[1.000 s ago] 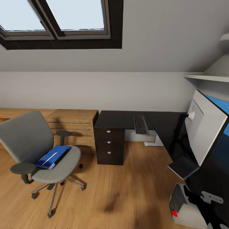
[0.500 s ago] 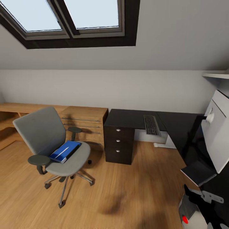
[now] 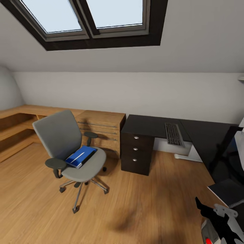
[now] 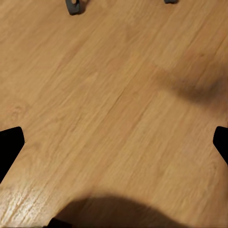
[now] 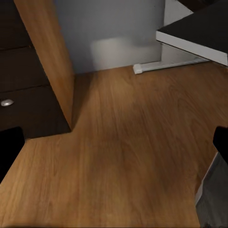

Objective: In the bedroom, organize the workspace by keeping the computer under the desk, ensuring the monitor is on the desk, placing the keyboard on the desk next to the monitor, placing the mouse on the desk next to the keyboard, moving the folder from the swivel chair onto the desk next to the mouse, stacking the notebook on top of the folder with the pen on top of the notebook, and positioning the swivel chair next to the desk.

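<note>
- From my head camera, at the far left, low light-wood shelving [image 3: 20,123] runs along the wall under the sloped ceiling and the skylight [image 3: 88,17].
- Right of that shelving stands the swivel chair [image 3: 69,149], out on the wood floor [image 3: 135,200] and apart from the desk, its seat turned toward me.
- The folder [image 3: 81,156] lies flat on the chair's seat, bright blue with white page edges (a thin pale strip lies on its cover; I cannot tell what it is).
- A light-wood cabinet [image 3: 101,130] sits behind the chair, just beside the desk's black drawers [image 3: 136,154] with three silver knobs.
- The desk [image 3: 149,125] runs rightward, then turns toward me in an L; the keyboard [image 3: 174,134] lies on its far part, near the corner.
- At the near right, a red light on a grey case marks the computer [image 3: 208,237], mostly hidden behind dark arm parts.
- My left wrist camera looks at bare floor with two dark castors [image 4: 73,5] at the picture's edge; my left gripper [image 4: 114,145] is released, fingertips spread wide, holding nothing.
- My right wrist camera shows the drawer side with one knob [image 5: 7,102] and the desk's white foot [image 5: 166,64]; my right gripper [image 5: 114,145] is likewise spread and empty.
- No writing or brand is readable anywhere.
</note>
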Tool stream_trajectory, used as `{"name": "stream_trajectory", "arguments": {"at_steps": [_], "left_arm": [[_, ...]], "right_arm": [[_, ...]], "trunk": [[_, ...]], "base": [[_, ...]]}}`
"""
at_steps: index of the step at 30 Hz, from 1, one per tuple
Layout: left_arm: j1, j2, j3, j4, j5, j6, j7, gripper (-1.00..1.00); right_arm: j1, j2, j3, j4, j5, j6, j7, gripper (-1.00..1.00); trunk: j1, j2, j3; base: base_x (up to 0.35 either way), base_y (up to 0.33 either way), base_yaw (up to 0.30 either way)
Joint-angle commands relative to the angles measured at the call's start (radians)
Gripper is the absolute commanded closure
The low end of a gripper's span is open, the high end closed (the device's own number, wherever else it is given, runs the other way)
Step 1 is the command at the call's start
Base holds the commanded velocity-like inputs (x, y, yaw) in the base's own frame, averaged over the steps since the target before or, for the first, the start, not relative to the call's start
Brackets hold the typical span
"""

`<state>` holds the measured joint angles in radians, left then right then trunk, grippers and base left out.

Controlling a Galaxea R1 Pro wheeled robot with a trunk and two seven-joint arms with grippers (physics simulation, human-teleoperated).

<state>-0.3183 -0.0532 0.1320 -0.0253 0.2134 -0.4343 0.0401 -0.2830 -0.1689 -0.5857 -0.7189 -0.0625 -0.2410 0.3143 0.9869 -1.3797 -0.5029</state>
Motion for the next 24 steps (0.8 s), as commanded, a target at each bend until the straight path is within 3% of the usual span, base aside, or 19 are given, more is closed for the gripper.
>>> {"name": "stream_trajectory", "arguments": {"at_steps": [1,18,24], "left_arm": [[0.0,0.0,0.008,0.001,-0.005,-0.003,0.002,-1.0],[-0.001,0.0,0.008,0.001,-0.005,-0.003,0.003,-1.0],[-0.001,0.0,0.008,0.001,-0.005,-0.003,0.003,-1.0]], "right_arm": [[-0.001,0.0,-0.003,0.001,-0.007,-0.001,0.009,-1.0],[-0.001,0.0,-0.004,0.005,-0.004,-0.001,0.013,-1.0],[-0.001,0.003,0.003,0.008,0.017,-0.001,0.012,-1.0]], "trunk": [[0.0,-0.001,-0.002],[0.0,-0.001,-0.006],[0.0,-0.001,-0.006]], "base": [[0.0,0.0,0.187],[0.0,0.0,0.039],[0.0,0.0,0.002]]}}
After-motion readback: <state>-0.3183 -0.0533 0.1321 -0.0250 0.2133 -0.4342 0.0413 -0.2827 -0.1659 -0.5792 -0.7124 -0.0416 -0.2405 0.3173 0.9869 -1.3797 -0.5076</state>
